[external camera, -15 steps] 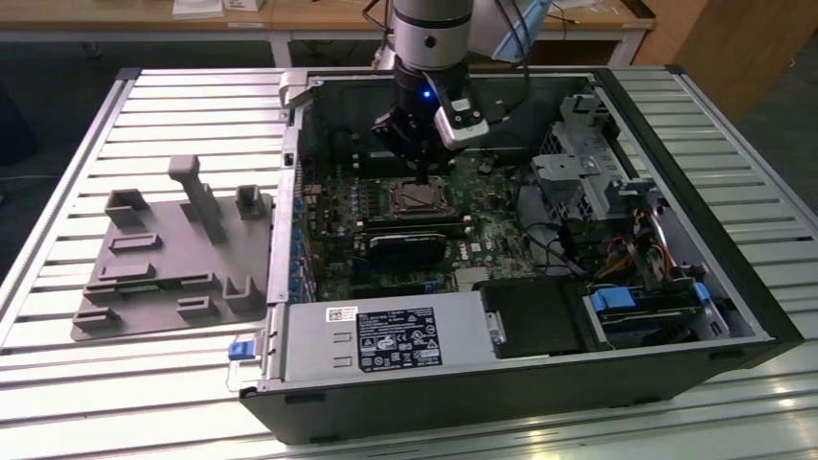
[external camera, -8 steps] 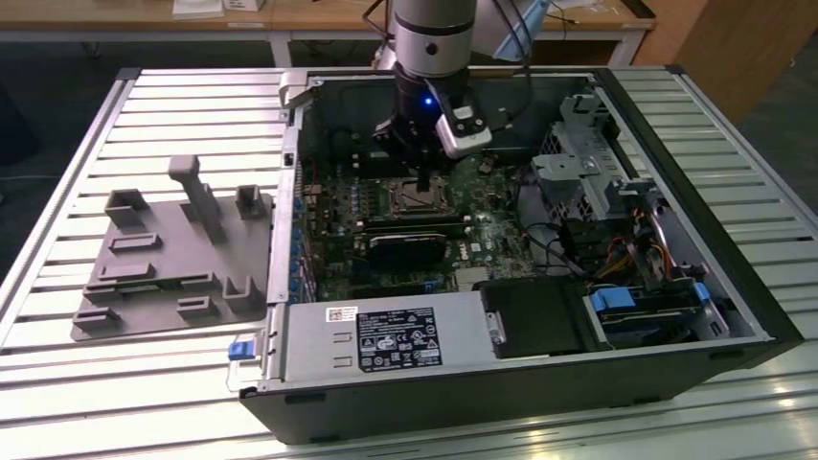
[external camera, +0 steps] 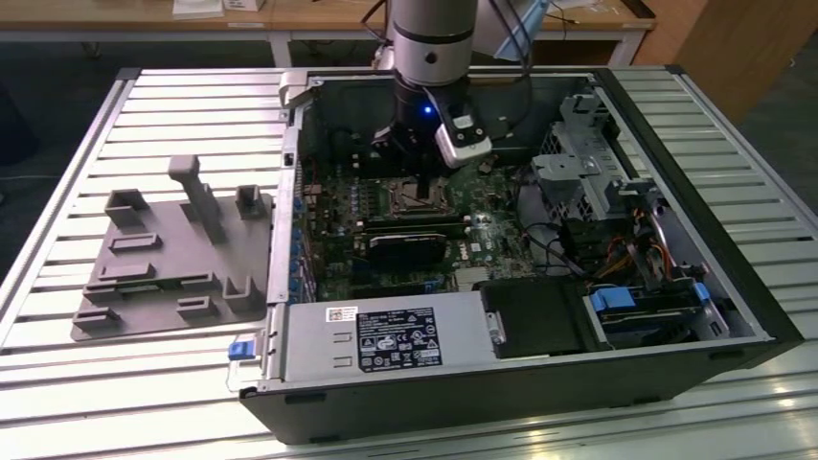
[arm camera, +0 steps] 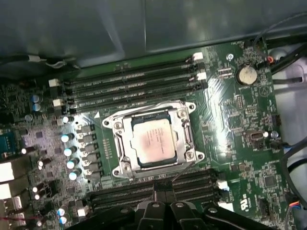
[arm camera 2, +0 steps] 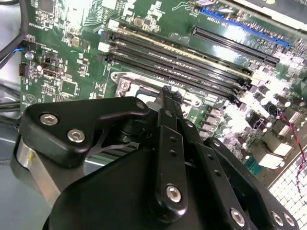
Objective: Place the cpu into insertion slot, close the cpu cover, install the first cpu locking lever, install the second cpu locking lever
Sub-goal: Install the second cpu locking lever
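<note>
The cpu [arm camera: 152, 140], a pale silvery square, lies flat in the insertion slot [arm camera: 111, 122] on the green motherboard. The shiny cpu cover [arm camera: 184, 135] lies down around it, and the chip shows through its window. Thin wire levers run along two sides of the socket; whether they are latched I cannot tell. In both wrist views my gripper [arm camera: 165, 188] [arm camera 2: 168, 92] is shut with nothing between its fingers, its tips hovering at the socket's edge beside the memory slots. In the exterior view the gripper [external camera: 406, 158] hangs inside the open computer case just beyond the slot [external camera: 416, 198].
Long black memory slots [arm camera: 134, 84] flank the socket on two sides. A black block [external camera: 409, 244] sits nearer the case front, beside the power supply [external camera: 383, 340]. A drive cage [external camera: 601, 163] and cables fill the exterior view's right. A grey fixture tray [external camera: 167, 259] lies outside the case.
</note>
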You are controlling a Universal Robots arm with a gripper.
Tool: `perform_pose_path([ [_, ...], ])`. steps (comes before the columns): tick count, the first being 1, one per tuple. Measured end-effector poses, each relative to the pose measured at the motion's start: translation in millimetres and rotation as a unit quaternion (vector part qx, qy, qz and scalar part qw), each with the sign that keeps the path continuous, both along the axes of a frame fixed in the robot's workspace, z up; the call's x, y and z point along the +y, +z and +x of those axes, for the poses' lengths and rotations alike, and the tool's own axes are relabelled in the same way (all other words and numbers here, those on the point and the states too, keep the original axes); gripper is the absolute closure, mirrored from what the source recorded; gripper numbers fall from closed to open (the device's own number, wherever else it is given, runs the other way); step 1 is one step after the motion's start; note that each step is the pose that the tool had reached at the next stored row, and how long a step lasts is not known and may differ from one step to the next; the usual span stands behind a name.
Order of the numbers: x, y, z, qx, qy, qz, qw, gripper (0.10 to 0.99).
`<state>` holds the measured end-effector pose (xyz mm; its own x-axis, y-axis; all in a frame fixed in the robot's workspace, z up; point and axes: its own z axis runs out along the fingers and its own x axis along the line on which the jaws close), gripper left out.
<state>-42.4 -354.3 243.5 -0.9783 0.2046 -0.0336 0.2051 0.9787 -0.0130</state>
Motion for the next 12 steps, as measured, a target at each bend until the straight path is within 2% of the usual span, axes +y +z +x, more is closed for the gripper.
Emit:
perform_pose_path([
  [8,-7.5,-5.6,-4.5,-0.0020,0.002,0.0224,0.9997,0.980],
  [12,-10.0,-8.0,-4.9,-0.0022,0.002,0.0292,0.9996,0.980],
])
